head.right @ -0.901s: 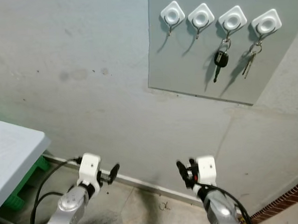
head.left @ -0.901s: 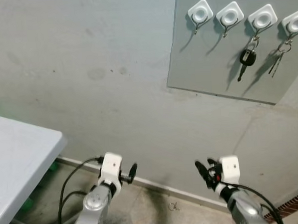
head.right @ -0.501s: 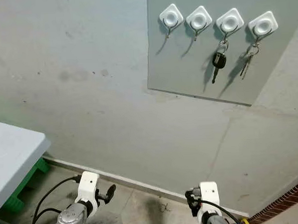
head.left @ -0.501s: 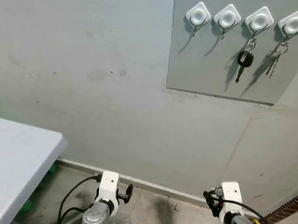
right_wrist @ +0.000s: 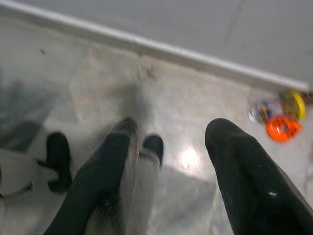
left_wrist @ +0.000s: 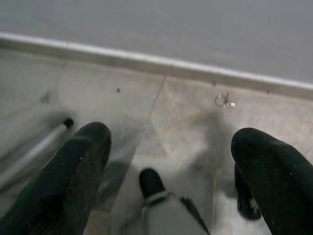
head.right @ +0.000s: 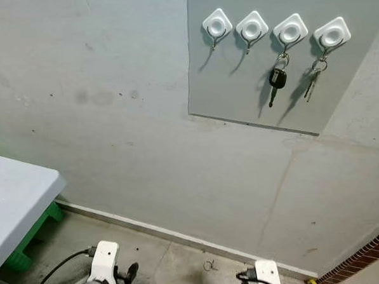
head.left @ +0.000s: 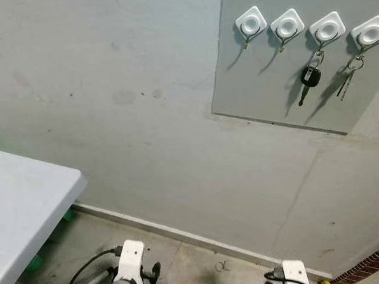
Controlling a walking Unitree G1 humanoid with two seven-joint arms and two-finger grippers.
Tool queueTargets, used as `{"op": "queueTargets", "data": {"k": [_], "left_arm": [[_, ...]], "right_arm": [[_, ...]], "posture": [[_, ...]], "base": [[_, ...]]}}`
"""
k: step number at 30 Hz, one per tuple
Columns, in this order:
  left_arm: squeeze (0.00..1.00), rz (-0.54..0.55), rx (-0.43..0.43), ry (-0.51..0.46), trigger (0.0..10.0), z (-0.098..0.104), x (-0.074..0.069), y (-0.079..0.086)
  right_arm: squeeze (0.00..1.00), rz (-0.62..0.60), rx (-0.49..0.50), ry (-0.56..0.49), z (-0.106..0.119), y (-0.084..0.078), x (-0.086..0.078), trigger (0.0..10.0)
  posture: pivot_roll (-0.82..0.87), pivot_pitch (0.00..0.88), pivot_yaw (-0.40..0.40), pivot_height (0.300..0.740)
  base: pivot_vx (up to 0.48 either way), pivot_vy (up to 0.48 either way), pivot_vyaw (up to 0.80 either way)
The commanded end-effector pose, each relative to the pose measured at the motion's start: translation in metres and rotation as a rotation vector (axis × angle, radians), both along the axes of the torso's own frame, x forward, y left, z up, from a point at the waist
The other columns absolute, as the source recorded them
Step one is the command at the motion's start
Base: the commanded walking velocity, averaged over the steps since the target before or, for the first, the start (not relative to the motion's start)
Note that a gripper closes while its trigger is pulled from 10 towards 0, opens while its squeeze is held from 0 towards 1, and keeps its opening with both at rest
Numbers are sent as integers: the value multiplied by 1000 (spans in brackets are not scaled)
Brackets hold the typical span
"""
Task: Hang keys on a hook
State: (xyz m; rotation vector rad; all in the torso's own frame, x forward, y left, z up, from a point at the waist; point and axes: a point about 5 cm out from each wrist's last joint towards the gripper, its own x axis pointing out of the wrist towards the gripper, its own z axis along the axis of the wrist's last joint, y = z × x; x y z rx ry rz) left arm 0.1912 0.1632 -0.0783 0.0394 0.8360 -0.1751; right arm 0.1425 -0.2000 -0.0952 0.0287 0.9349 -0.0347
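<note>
A grey board (head.left: 263, 87) on the wall carries a row of white hooks. A black car key (head.left: 309, 78) hangs from the third hook (head.left: 327, 28), and a bunch of silver keys (head.left: 348, 79) hangs from the fourth hook (head.left: 369, 32). The first hook (head.left: 251, 21) and second hook (head.left: 287, 25) are bare. Both arms hang low, far below the board. My left gripper (left_wrist: 173, 142) is open over the floor with nothing between its fingers. Likewise open and holding nothing is my right gripper (right_wrist: 173, 129). The left wrist (head.left: 129, 266) and right wrist (head.left: 292, 273) sit at the bottom edge.
A white table (head.left: 27, 208) juts in at the left, with a green crate (head.right: 29, 242) under it. A small metal ring (head.left: 220, 266) lies on the floor by the skirting. An orange and yellow object (right_wrist: 281, 117) lies on the floor. A brick strip (head.left: 374, 263) runs at the lower right.
Both arms have dropped from the lower part to the bottom edge of the head views. The keys on the hooks have not moved.
</note>
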Motion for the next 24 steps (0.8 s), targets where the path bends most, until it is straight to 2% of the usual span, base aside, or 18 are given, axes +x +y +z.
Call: {"op": "queueTargets", "data": {"k": [1,6,13,24], "left_arm": [[0,15,15,8,10000,0,-1,5],[0,32,17,10,10000,0,-1,9],[0,80,5,-9,10000,3,5,13],[0,78,2,-5,10000,2,3,12]], "right_arm": [[0,-4,-14,15,-1,-2,-1,10000],[0,1,-21,36,-2,-2,-4,10000],[0,20,-27,68,-4,0,-7,10000],[0,53,-32,91,-6,4,-10,10000]], "posture": [[-60,0,21,740],[-60,0,19,740],[-48,0,13,740],[-48,0,12,740]], "base": [[0,0,0],[0,0,0],[0,0,0],[0,0,0]]}}
